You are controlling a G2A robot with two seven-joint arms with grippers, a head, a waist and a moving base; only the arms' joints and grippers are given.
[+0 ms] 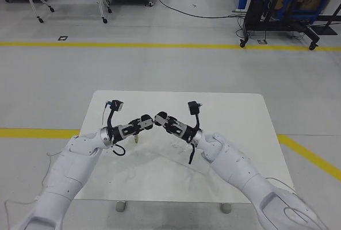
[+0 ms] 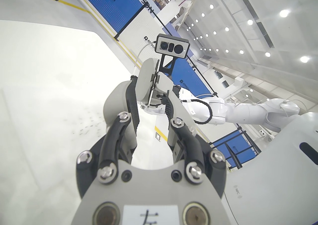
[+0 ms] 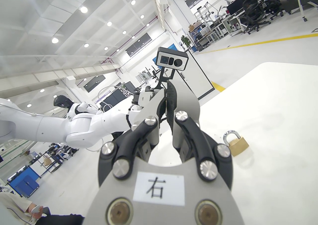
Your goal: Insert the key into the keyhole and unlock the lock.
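Brass padlock (image 3: 237, 143) lies on the white table (image 3: 273, 102), looks locked and untouched, key not made out, right gripper (image 3: 167, 89) pinched closed in the air tip-to-tip with the parted-fingered left gripper (image 2: 149, 85), so insertion and unlocking both look undone.

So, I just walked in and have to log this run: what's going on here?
A two-armed robot is partway through an unlocking job. Both arms are held above the white table, with the left gripper and right gripper meeting tip to tip. The right one's fingers are shut, and whether they pinch anything is too hard to tell. The left one's fingers are open, facing them, so this may be a hand-over. The brass padlock lies on the table, untouched.
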